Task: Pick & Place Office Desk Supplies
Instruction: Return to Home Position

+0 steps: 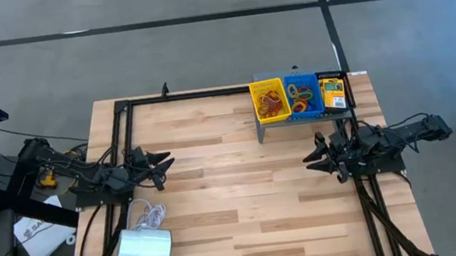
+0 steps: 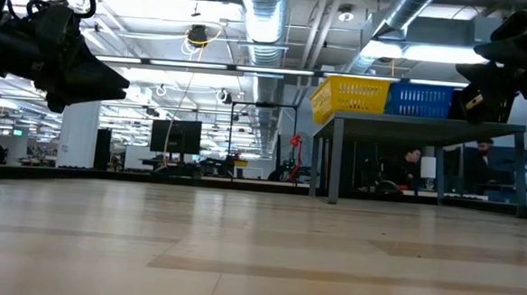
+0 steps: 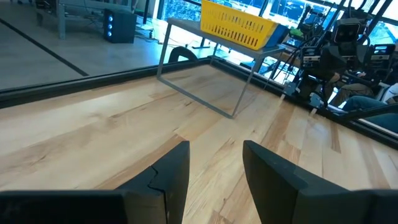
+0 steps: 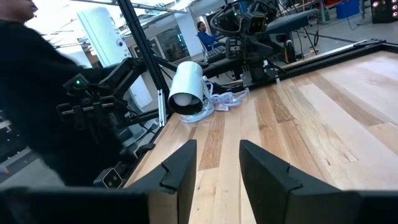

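The left hand (image 1: 164,170) is hovering over the left side of the counter (image 1: 236,196), its two fingers spread apart and gripping nothing. The left wrist view is showing bare wood through the gap of that hand (image 3: 216,149). The right hand (image 1: 313,154) is hanging over the right side of the counter, facing the left one across the middle. Its fingers are likewise spread and empty, as the right wrist view (image 4: 217,146) is showing. In the low view both hands are sitting clear above the wood.

The supplies are resting well away from the left hand, and near the right hand but apart from it, on the grey shelf (image 2: 427,123) at the far right corner. Three bins are standing there side by side. The yellow bin (image 1: 269,99) is holding the rubber bands (image 1: 271,104). The blue bin (image 1: 301,94) in the middle is holding coloured loops of a kind I cannot tell. The dark bin (image 1: 331,76) at the right end is carrying the crayon boxes (image 1: 333,94).

A white cylinder (image 1: 145,248) is lying on its side at the near left corner, its cord (image 1: 145,217) coiling beside it, just to the near side of the left hand.
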